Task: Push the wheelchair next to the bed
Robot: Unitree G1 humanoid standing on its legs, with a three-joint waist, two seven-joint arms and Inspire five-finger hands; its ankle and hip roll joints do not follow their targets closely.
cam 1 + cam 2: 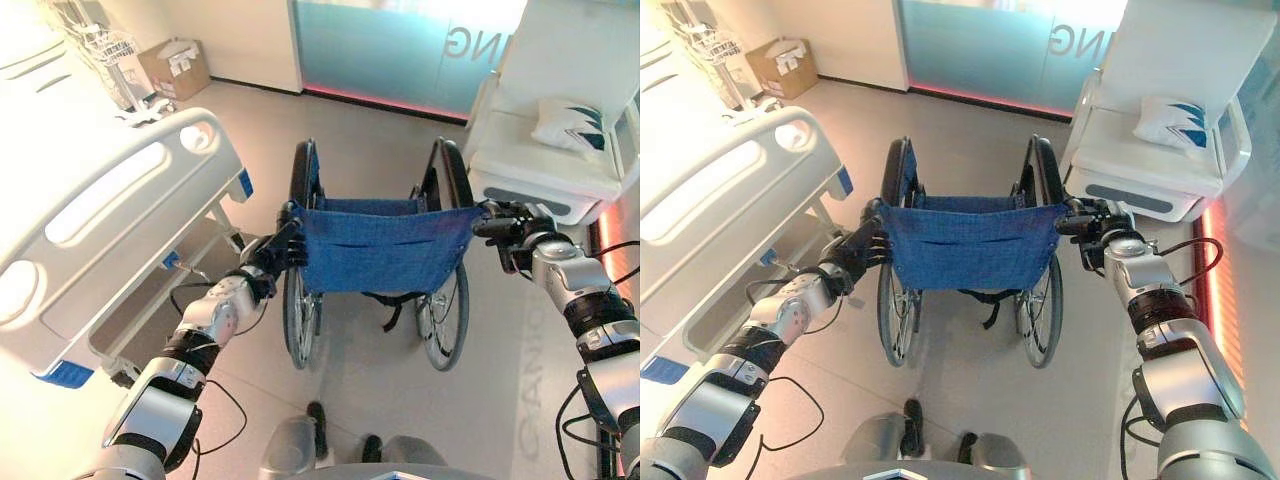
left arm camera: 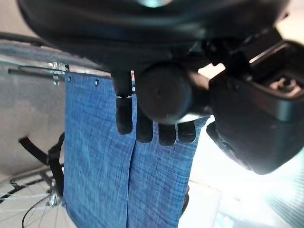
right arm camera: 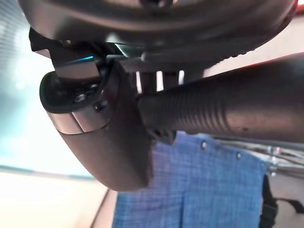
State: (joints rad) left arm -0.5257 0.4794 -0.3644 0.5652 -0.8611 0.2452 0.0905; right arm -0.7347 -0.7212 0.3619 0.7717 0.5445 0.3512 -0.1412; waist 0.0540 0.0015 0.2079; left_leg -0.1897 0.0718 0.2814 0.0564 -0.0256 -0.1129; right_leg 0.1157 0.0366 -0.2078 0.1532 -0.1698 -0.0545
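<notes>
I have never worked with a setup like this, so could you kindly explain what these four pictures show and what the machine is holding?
This is a humanoid robot with two silver-grey arms and dark hands. The two wide pictures come from a stereo camera on its head, looking down. They show a wheelchair with a blue fabric back, a hospital bed on the robot's left and a white armchair with a cushion ahead on its right. The two close pictures come from cameras on the wrists. The left hand is curled round the wheelchair's left push handle, and the right hand is curled round the ribbed right push handle.
</notes>
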